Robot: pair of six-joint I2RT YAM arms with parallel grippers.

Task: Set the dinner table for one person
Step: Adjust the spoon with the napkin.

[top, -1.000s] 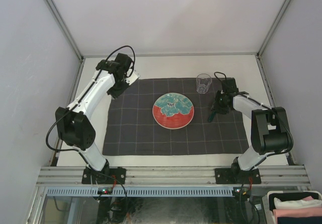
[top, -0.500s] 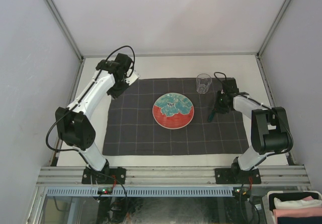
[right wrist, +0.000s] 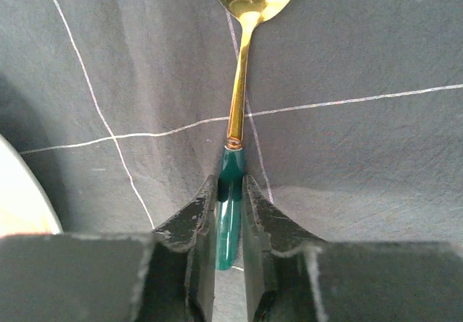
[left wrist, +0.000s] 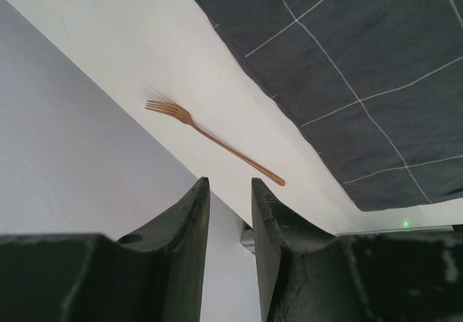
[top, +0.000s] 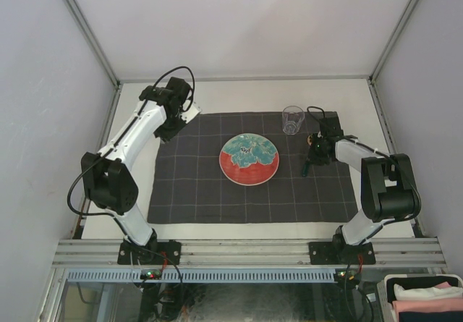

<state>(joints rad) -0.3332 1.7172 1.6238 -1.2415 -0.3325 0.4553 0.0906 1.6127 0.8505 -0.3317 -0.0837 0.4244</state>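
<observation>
Right jaws pinched on the green handle of the spoon (right wrist: 237, 105), gold bowl pointing away over the checked cloth (right wrist: 362, 155); hard to tell whether lifted or resting. Left jaws slightly parted, empty.

Possible trouble: slim, glossy handle, held on a narrow line only, so likely to pivot or slip out on lifting or turning. Could also ruck the cloth if dragged low, nudge the plate (top: 249, 159) just beside, or swing into the glass (top: 293, 119) nearby.

Desk (left wrist: 130, 25): directly under the right jaws, covered by cloth; bare ahead of the left jaws, fork (left wrist: 215, 142) lying there between cloth edge and wall.
</observation>
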